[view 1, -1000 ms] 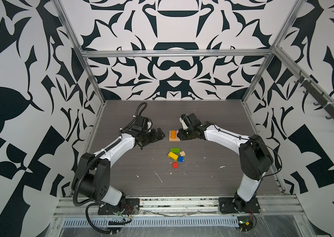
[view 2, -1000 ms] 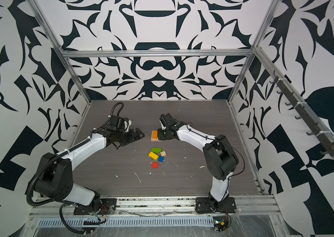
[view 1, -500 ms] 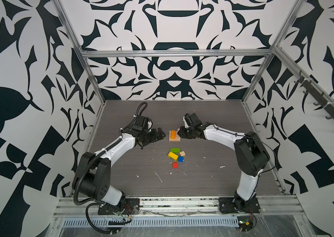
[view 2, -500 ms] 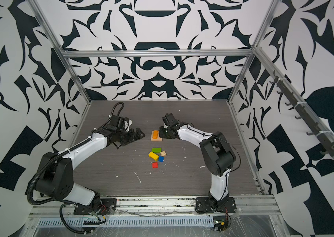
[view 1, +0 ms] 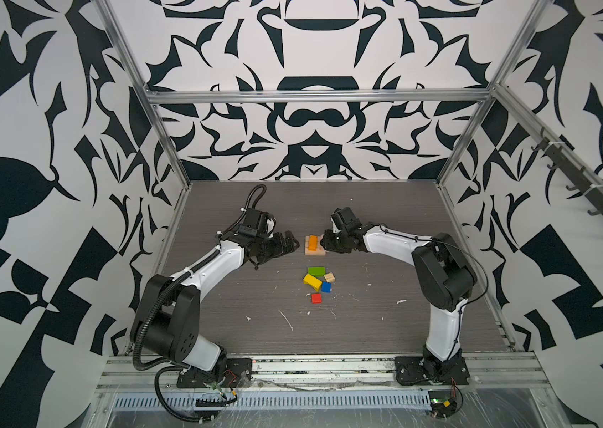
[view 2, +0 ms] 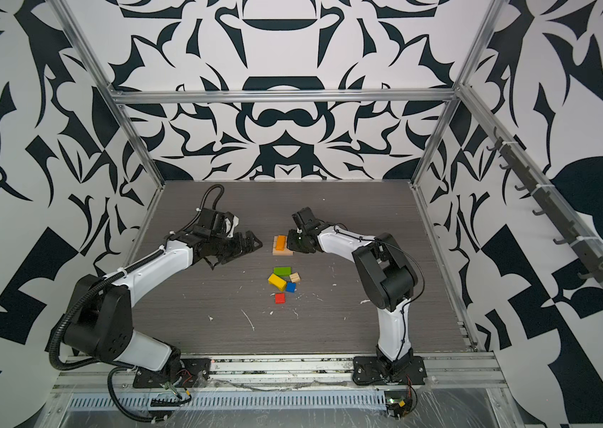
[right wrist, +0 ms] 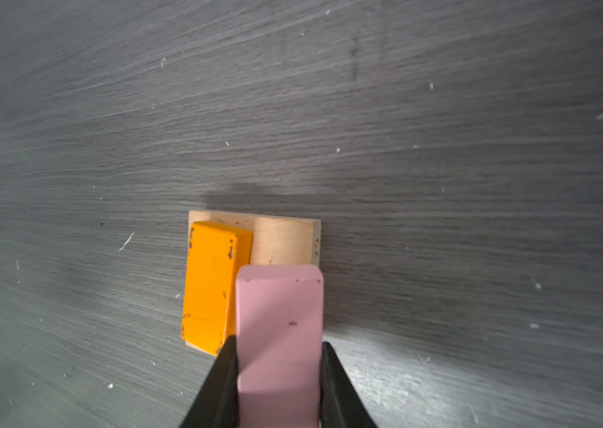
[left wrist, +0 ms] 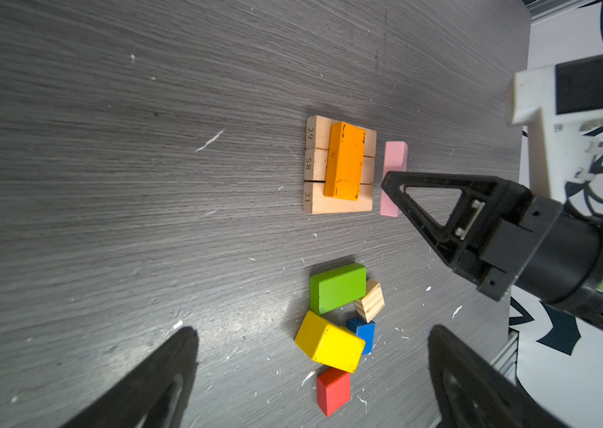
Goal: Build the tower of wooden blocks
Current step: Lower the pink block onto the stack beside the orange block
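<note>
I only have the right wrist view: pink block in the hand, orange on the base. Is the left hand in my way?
Observer: No. In both top views the left hand is open, empty, and apart from the base, off to its left.
Operator: After the pink block, what's left to stack?
Observer: Five loose ones: green, yellow, blue, red and a plain cube, clustered on the table in front of the base.
Operator: Is the base one piece?
Observer: No. It is three bars side by side, and the orange lies across all three.
</note>
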{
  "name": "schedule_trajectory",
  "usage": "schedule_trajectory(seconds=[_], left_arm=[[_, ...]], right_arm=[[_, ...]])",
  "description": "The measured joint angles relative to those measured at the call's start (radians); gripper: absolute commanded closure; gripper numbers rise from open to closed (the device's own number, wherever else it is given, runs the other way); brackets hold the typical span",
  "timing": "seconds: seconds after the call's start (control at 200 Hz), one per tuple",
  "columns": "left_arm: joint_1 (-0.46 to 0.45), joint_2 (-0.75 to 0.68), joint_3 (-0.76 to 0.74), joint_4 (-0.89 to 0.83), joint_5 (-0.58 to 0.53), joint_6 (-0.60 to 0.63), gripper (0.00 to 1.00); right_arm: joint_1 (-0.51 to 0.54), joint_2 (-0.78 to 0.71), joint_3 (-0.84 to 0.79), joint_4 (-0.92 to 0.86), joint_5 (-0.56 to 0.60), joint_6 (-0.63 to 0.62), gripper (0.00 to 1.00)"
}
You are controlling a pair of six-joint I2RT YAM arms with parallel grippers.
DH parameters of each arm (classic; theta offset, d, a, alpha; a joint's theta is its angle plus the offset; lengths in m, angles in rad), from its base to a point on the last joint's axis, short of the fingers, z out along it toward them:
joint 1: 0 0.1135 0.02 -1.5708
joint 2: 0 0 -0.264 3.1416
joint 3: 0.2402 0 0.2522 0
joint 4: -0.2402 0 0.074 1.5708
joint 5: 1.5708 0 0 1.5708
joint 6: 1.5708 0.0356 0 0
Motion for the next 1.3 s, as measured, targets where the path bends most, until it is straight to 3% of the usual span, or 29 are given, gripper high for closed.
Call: schedule_trajectory(seconds=[1.3], left_arm=[[-0.004,0.000,0.000,0.000,0.008,0.000,0.01]], right_arm=[[0.000,0.054,0.052,0.010,-0.007,0.009,0.77]])
